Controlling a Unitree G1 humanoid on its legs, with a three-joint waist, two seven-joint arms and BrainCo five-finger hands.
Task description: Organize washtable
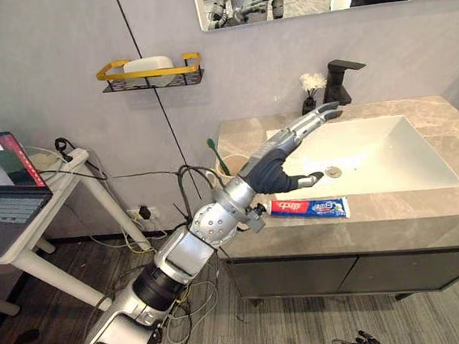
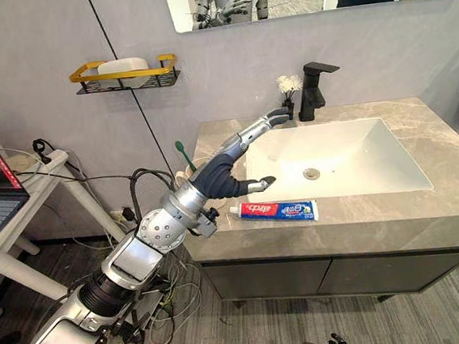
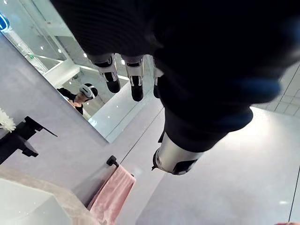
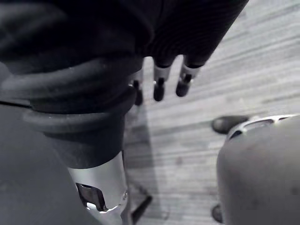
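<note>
A red, white and blue toothpaste tube (image 1: 309,208) lies flat on the counter (image 1: 428,210), along its front strip just before the basin (image 1: 374,154). A green toothbrush (image 2: 182,156) stands tilted in a pale cup (image 1: 228,170) at the counter's left end.

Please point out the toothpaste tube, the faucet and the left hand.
toothpaste tube (image 1: 309,208): left eye view, middle of its label.
faucet (image 1: 337,85): left eye view, upright body.
left hand (image 1: 273,173): left eye view, palm.

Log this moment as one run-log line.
left hand: open, hovers above counter, holds nothing | toothpaste tube: flat on counter before sink | toothbrush: upright in cup | right hand: open, low near floor
</note>
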